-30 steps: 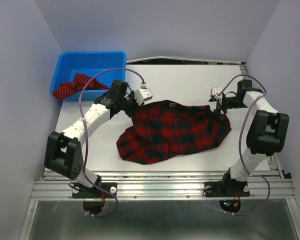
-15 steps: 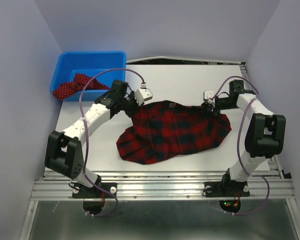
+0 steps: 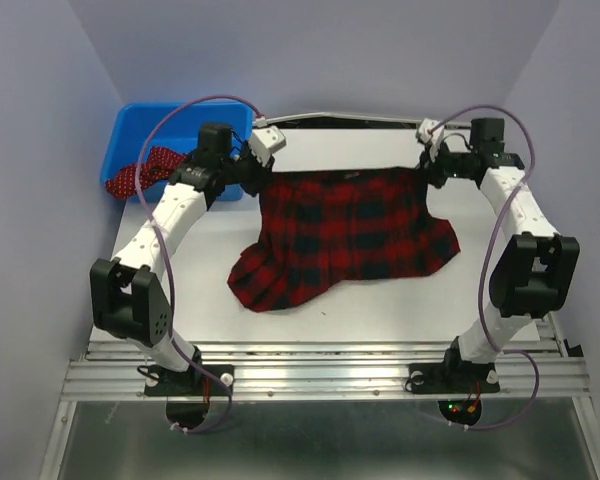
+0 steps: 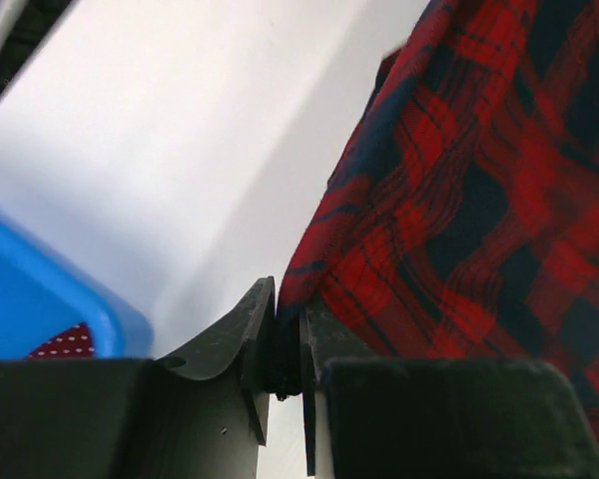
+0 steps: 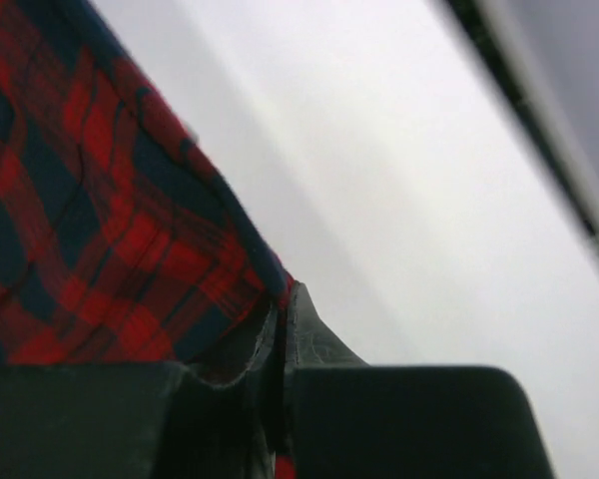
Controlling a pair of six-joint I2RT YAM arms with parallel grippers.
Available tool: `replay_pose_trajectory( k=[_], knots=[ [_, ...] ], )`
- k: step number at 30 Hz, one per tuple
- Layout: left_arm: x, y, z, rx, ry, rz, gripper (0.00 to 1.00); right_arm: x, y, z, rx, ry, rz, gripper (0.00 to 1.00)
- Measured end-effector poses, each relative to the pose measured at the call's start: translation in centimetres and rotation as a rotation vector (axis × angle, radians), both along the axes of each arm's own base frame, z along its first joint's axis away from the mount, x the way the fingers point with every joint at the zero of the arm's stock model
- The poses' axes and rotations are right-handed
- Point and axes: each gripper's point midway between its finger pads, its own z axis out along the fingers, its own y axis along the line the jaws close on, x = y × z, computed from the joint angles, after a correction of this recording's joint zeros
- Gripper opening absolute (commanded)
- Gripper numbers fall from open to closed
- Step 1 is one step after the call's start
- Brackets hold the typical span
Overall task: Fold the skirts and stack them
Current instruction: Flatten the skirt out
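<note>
The plaid skirt (image 3: 350, 235) is held up by its far edge over the far half of the table (image 3: 380, 320). Its straight far edge is drawn taut from left to right between the two grippers, so its long axis runs across the table. The rest of the cloth trails from that edge toward the arm bases. The near hem is uneven and reaches nearest the bases at its left corner. How much of the cloth rests on the table cannot be told. The left gripper (image 3: 255, 172) is at the far-left corner of the skirt, and the right gripper (image 3: 429, 170) is at the far-right corner. Both arms are extended well forward, each wrist turned inward toward the skirt. In the left wrist view, the left gripper (image 4: 288, 334) has its fingers pressed together on the edge of the plaid skirt (image 4: 459, 200), and the cloth fans away to the right. In the right wrist view, the right gripper (image 5: 280, 324) is likewise clamped on a corner of the plaid skirt (image 5: 90, 230), and the cloth spreads to the left. The polka-dot skirt (image 3: 140, 172) lies crumpled in the blue bin (image 3: 140, 125) at the far-left corner of the table, draped over its near rim. It is just beside the left forearm and apart from the plaid skirt.
</note>
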Motion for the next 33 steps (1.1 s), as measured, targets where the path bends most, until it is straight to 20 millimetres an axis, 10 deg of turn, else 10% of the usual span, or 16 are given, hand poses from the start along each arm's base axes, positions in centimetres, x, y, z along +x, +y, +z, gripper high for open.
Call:
replay_pose_trajectory(
  k=[4,6,9,15,21,33],
  knots=[
    [3.2,-0.3,9.1,-0.174,-0.147,0.042,0.00,4.4,-0.4,13.1,0.136,-0.166,-0.156,0.01],
    [3.1,-1.1,12.8,-0.228,-0.214,0.027,0.00,4.7,-0.8,20.3,0.202,-0.271,-0.194,0.01],
    [1.0,-3.6,16.8,-0.286,-0.277,-0.034,0.00,2.7,-1.2,25.8,0.276,-0.333,-0.242,0.01],
    [-5.4,-9.4,18.1,-0.311,-0.255,-0.201,0.00,-2.6,1.3,26.2,0.379,-0.253,-0.289,0.01],
    [1.3,1.7,20.4,-0.396,-0.248,0.127,0.00,-3.1,-0.5,26.5,0.413,-0.237,-0.349,0.01],
    [-1.5,0.9,20.5,-0.400,-0.249,0.037,0.00,-3.2,-0.8,26.0,0.475,-0.159,-0.332,0.01]
  ],
)
